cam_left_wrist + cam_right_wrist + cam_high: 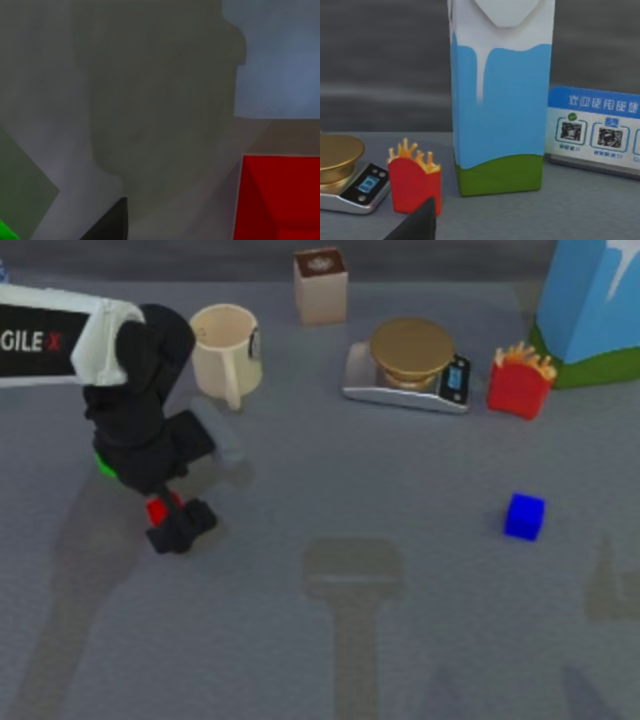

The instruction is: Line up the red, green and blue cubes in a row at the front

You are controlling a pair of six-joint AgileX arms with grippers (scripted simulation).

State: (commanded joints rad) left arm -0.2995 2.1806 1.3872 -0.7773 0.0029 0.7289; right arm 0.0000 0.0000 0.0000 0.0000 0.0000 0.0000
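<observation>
Simulated tabletop test scene; grey table [400, 570]; rendered props; kitchen scale [408, 375]; milk carton [500, 95]

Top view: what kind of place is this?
Probably a rendered test tabletop for a robot: a grey table with a kitchen scale, cream mug, milk carton and small coloured cubes.

Red cube [156, 508], green cube [103, 462], blue cube [524, 516]; cream mug [224, 348]; red fries carton [520, 386]; blue-white-green milk carton [500, 95]; grey table [400, 590].
</observation>
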